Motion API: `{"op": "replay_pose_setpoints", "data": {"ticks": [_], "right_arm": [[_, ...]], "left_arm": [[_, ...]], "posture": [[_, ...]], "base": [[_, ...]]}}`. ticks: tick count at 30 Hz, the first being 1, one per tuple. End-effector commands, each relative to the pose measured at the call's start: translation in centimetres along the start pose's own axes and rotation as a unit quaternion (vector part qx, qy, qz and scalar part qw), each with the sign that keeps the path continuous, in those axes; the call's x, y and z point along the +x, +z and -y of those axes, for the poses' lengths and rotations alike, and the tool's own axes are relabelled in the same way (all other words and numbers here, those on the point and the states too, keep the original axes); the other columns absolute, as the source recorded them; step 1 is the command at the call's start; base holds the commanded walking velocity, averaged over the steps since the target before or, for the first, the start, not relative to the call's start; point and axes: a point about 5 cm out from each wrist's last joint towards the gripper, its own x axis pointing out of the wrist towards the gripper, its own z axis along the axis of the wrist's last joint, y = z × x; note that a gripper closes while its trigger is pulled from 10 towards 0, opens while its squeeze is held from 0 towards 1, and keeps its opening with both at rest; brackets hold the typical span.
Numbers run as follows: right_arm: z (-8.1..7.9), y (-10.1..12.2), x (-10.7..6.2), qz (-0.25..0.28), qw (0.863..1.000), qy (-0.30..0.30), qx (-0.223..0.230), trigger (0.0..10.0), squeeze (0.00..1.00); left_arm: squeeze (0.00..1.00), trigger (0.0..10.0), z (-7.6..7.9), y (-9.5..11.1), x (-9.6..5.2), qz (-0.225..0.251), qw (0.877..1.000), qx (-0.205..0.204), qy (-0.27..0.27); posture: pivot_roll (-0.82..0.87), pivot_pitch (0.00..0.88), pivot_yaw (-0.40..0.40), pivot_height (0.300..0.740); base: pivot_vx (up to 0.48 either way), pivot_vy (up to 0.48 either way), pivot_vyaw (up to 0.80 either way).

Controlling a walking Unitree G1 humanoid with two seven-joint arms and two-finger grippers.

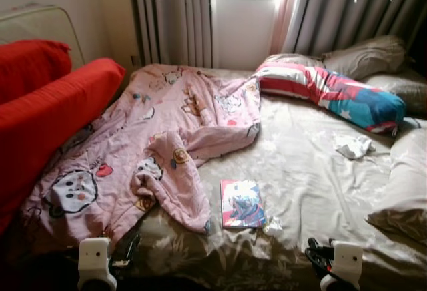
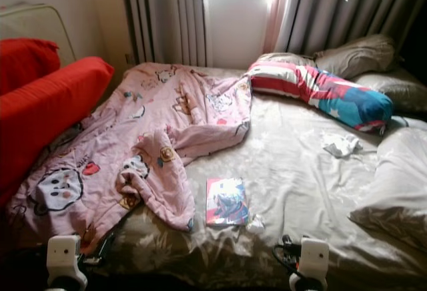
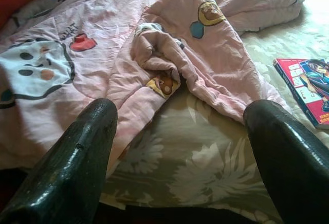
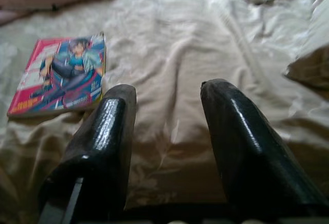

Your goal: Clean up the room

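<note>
So the bed (image 1: 307, 171) takes up pretty much everything here, with a floral olive sheet, and it's a mess. Biggest thing on it is the pink cartoon blanket (image 1: 167, 131), bunched up and sprawled over the robot's left half, one rumpled corner trailing down toward the foot. Beside that, along the left edge, sit the red cushions (image 1: 47, 104). Up at the head there's a striped long pillow (image 1: 333, 91) lying across, with grey pillows (image 1: 367, 54) behind it and another grey one at the right edge.

Smaller stuff: a comic book (image 1: 241, 203) lies flat near the foot of the bed, just beside the blanket's trailing corner, long axis running roughly away from the robot. Further up on the right there's a crumpled white cloth (image 1: 352, 146), well apart from the book.

The left tool (image 3: 180, 147) is spread wide, low at the foot, pointing at the blanket's edge. The right tool (image 4: 167, 131) is also spread, holding nothing, with the book ahead and off to its left. My guess is the book sits between both arms, maybe a touch nearer the right one; the blanket is clearly the left's job.

No bins or baskets that I can make out.
</note>
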Motion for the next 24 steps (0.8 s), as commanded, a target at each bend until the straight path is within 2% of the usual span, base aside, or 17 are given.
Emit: {"op": "replay_pose_setpoints", "data": {"ticks": [1,4,24], "right_arm": [[-0.23,0.06,0.23,-0.005,1.000,0.004,0.002,10.0,0.00],[-0.29,0.29,0.23,0.007,1.000,0.005,-0.001,10.0,0.00],[-0.64,0.10,0.39,-0.003,1.000,0.013,-0.004,10.0,0.00]], "left_arm": [[0.00,10.0,0.16,-0.29,0.08,-0.008,1.000,-0.004,-0.002],[0.00,10.0,0.22,-0.28,0.17,-0.009,1.000,-0.005,-0.002],[0.00,10.0,0.25,-0.23,0.43,-0.008,1.000,-0.001,-0.003]], "posture": [[0.01,0.069,-0.031,0.632],[0.02,0.067,-0.032,0.627],[0.02,0.065,-0.035,0.627]], "base": [[0.000,0.000,0.00],[0.000,0.000,0.00],[0.000,0.000,0.00]]}}
